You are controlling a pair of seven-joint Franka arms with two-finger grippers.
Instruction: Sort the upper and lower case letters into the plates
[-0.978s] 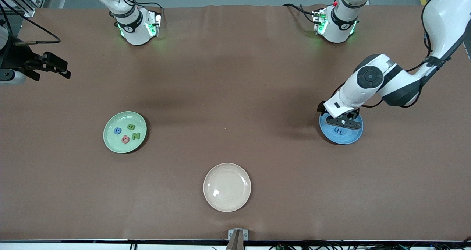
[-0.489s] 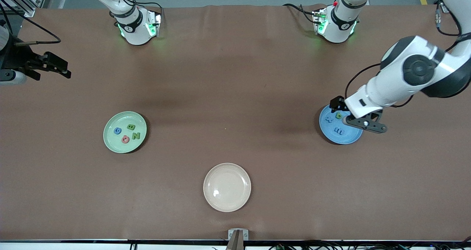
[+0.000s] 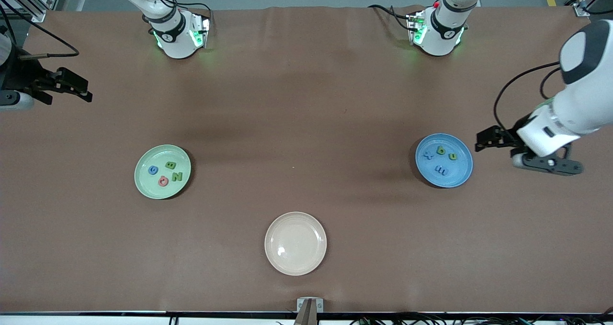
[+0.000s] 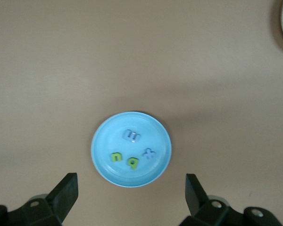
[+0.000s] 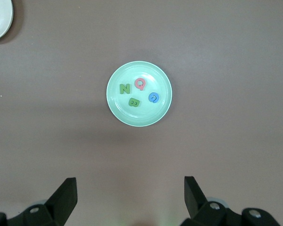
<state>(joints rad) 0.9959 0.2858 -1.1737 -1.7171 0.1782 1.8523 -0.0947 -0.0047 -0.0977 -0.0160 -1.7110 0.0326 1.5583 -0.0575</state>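
Front view: letters in both plates point(image 3: 462, 174)

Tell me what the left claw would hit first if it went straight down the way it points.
The left claw, open, hangs over the blue plate. Straight down, it would probably meet the plate and its letters first, not the brown table surface, though its height is hard to judge.

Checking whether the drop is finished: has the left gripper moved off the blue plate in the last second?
No. The left gripper has risen but is still over the blue plate, jaws open.
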